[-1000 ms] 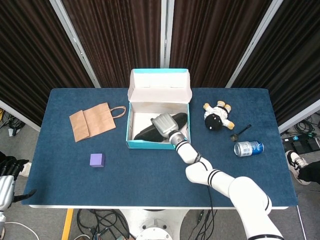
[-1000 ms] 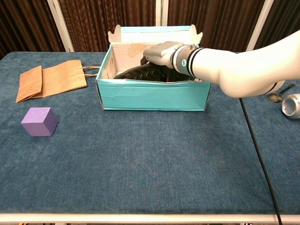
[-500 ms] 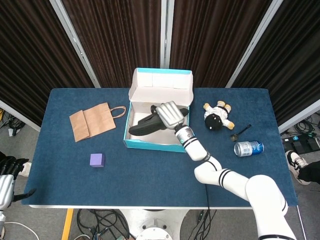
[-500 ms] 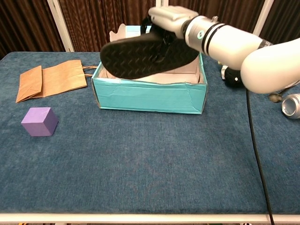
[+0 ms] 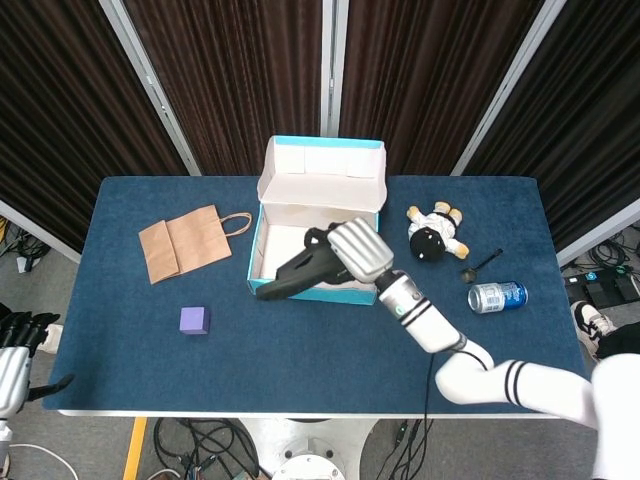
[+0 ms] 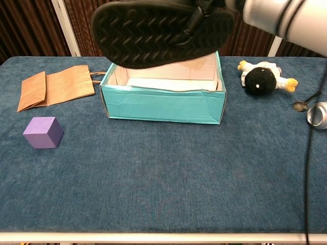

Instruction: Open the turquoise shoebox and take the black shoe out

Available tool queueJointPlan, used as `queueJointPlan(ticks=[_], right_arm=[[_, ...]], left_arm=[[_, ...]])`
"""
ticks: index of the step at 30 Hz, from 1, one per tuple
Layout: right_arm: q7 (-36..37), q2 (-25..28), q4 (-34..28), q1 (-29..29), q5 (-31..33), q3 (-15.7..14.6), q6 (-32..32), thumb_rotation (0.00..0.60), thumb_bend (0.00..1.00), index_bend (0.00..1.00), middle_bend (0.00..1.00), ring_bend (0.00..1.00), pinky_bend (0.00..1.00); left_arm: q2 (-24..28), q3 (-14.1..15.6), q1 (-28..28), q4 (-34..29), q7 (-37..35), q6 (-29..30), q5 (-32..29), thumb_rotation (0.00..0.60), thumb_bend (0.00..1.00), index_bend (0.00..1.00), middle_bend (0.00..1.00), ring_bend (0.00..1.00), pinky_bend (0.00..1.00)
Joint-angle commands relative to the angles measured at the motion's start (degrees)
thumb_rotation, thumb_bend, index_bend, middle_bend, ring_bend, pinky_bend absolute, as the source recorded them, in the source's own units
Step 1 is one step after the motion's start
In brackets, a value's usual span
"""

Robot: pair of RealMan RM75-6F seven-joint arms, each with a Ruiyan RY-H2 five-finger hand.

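The turquoise shoebox (image 6: 162, 104) stands open on the blue table, its white-lined lid (image 5: 322, 170) folded up at the back and its front wall slightly dented along the top edge. The black shoe (image 6: 161, 31) is lifted clear above the box, gripped by the right robot hand (image 5: 360, 250), its ridged sole facing forward and its toe pointing left.

Tabletop (image 5: 300, 350): rectangular, covered in dark blue short-pile fabric, pale edge along the near side.
Curtains (image 5: 240, 70): dark brown, pleated, hanging behind the tabletop across the whole back.
Frame bars (image 5: 150, 75): pale metal, running in front of the curtains, slanted at the sides and upright at the middle.
Floor (image 5: 70, 400): grey, visible around the tabletop.
Cables (image 5: 200, 445): black, tangled on the floor below the near edge.
Light: even, soft shadows.
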Motion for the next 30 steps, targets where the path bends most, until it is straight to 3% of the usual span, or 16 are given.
queueJointPlan(ticks=[1, 7, 13, 16, 18, 19, 21, 30], right_arm=[[3.8, 7.4, -11.4, -6.2, -1.1, -5.3, -1.1, 0.6, 0.31, 0.77, 0.61, 0.53, 0.6], [2.4, 5.6, -13.1, -10.0, -3.3, -10.0, 0.0, 0.6, 0.31, 0.76, 0.6, 0.5, 0.46], [-1.5, -1.4, -8.3, -12.0, -3.6, -11.8, 1.2, 0.6, 0.3, 0.7, 0.52, 0.38, 0.34], [-3.5, -4.7, -5.7, -12.3, -4.9, -12.2, 1.5, 0.6, 0.28, 0.5, 0.35, 0.19, 0.16], [-5.9, -6.3, -4.1, -12.1, -5.3, -12.4, 1.3, 0.6, 0.24, 0.23, 0.16, 0.03, 0.02], [-7.3, -6.9, -3.5, -11.9, -5.1, -12.3, 0.9, 0.6, 0.21, 0.12, 0.08, 0.0, 0.0], [-9.8, -8.0, -3.0, -11.6, -3.9, -11.9, 0.0, 0.6, 0.14, 0.01, 0.01, 0.0, 0.0], [-14.3, -5.0, -5.5, -11.6, -1.8, -8.9, 0.6, 0.6, 0.03, 0.0, 0.0, 0.0, 0.0]], left_arm=[[0.1, 0.1, -0.2, -0.1, 0.0, 0.0, 0.5, 0.6, 0.0, 0.17, 0.14, 0.07, 0.06], [-0.2, 0.4, 0.0, 0.4, -0.7, 0.2, 0.9, 0.6, 0.0, 0.17, 0.14, 0.07, 0.06], [-0.5, 0.7, 0.1, 1.0, -1.5, 0.4, 1.3, 0.6, 0.0, 0.17, 0.14, 0.07, 0.06], [-0.6, 0.7, 0.2, 1.4, -1.8, 0.6, 1.2, 0.6, 0.0, 0.17, 0.14, 0.07, 0.06], [-0.7, 0.7, 0.4, 1.5, -1.9, 0.7, 1.2, 0.6, 0.0, 0.17, 0.14, 0.07, 0.06], [-0.7, 0.8, 0.4, 1.6, -2.0, 0.8, 1.2, 0.6, 0.0, 0.17, 0.14, 0.07, 0.06], [-0.8, 0.9, 0.5, 1.7, -2.2, 0.9, 1.4, 0.6, 0.0, 0.17, 0.14, 0.07, 0.06], [-1.2, 0.7, 0.4, 2.7, -2.9, 0.7, 1.1, 0.6, 0.0, 0.17, 0.14, 0.07, 0.06]])
